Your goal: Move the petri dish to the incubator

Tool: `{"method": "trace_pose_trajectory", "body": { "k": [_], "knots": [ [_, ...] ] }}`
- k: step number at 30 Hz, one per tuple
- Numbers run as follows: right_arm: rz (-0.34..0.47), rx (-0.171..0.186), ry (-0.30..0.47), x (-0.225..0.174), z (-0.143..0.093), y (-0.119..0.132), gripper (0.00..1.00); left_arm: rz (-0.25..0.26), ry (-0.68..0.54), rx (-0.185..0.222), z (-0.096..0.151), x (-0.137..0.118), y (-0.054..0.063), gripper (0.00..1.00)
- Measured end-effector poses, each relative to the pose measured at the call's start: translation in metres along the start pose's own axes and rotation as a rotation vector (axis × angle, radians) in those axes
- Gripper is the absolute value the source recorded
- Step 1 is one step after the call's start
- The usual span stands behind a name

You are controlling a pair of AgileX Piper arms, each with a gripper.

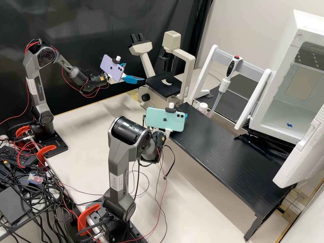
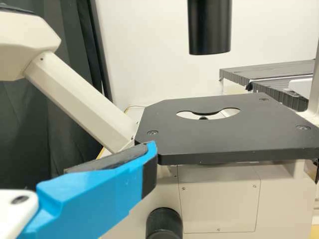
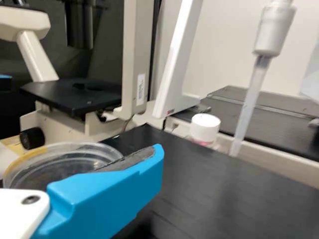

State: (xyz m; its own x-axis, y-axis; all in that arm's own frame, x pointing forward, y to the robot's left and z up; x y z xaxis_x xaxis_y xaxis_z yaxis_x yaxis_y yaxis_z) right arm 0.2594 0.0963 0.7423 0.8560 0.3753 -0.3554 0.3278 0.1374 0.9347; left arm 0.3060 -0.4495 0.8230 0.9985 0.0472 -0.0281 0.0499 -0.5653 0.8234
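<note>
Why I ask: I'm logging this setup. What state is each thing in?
petri dish: gripped, roughly level
right gripper: closed on the petri dish
left gripper: open
incubator door: swung open
bottle: capped
pipette: racked, tip down
microscope: standing upright

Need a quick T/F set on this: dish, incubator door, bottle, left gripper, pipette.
1. The petri dish sits on the microscope stage. False: it is in the right gripper.
2. The incubator door is open. True.
3. The white-capped bottle lies on its side. False: it stands upright.
4. The left gripper has its fingers apart. True.
5. The pipette is in the left gripper. False: it hangs on a stand.
</note>
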Motion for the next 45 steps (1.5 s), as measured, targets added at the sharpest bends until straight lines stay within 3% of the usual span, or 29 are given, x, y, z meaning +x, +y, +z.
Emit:
{"method": "trace_pose_trajectory", "body": {
  "k": [9, 10, 45],
  "knots": [
    [-0.037, 0.008, -0.036, 0.003, 0.008, -0.008, 1.00, 0.000, 0.000, 0.000, 0.000, 0.000, 0.000, 1.00],
    [-0.034, 0.008, -0.032, 0.003, 0.008, -0.007, 0.00, 0.000, 0.000, 0.000, 0.000, 0.000, 0.000, 1.00],
    [-0.063, 0.044, -0.035, 0.013, 0.014, -0.010, 0.00, 0.000, 0.000, 0.000, 0.000, 0.000, 0.000, 1.00]
  ]
}}
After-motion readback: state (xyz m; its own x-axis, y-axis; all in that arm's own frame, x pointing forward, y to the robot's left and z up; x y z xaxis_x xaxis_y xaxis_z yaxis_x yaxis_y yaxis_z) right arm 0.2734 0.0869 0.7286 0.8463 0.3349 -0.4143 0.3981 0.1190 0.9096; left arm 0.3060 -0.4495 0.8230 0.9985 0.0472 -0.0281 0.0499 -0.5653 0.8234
